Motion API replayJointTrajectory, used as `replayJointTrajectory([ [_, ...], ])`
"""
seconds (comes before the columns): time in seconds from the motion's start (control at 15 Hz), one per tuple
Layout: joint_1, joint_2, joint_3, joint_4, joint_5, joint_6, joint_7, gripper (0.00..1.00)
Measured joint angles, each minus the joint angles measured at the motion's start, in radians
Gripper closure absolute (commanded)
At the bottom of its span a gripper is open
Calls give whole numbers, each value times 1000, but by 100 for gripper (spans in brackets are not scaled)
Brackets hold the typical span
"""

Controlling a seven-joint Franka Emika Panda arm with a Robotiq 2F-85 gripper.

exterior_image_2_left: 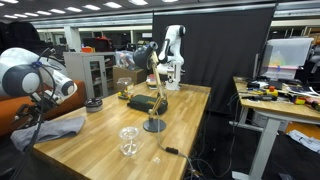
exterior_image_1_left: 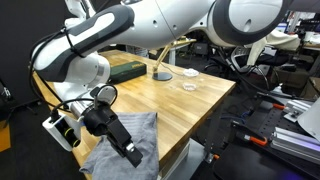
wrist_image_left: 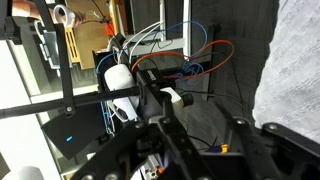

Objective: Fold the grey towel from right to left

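Bench point(exterior_image_1_left: 195, 105), in both exterior views: towel point(exterior_image_1_left: 140, 135) on one corner, lying up to the bench's edges, with the gripper point(exterior_image_1_left: 130, 154) over it. The bowl point(exterior_image_2_left: 93, 103) sits on the bench behind the towel near the same side edge, with the box point(exterior_image_2_left: 140, 102) towards the middle. The stand point(exterior_image_2_left: 153, 125) is just in front of the box and the glass point(exterior_image_2_left: 128, 142) in front of the stand. Side table point(exterior_image_2_left: 268, 98) stands apart from the bench, to its right.

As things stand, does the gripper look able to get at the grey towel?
Probably yes. The gripper hangs right over the grey towel at the edge of the table, and nothing lies between them. It does not touch the cloth yet.
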Motion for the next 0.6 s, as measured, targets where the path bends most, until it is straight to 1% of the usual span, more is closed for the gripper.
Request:
replayJointTrajectory([
  [0.13, 0, -29, 0, -44, 0, 16, -11, 12],
  [0.27, 0, -69, -1, -99, -1, 41, -24, 1],
  [0.33, 0, -96, -2, -133, -2, 54, -31, 0],
  [0.4, 0, -128, -2, -168, -2, 69, -38, 10],
  [0.47, 0, -162, -1, -201, -2, 82, -47, 4],
  [0.53, 1, -199, -1, -233, -3, 92, -54, 0],
  [0.6, 1, -225, -2, -261, -3, 99, -58, 0],
])
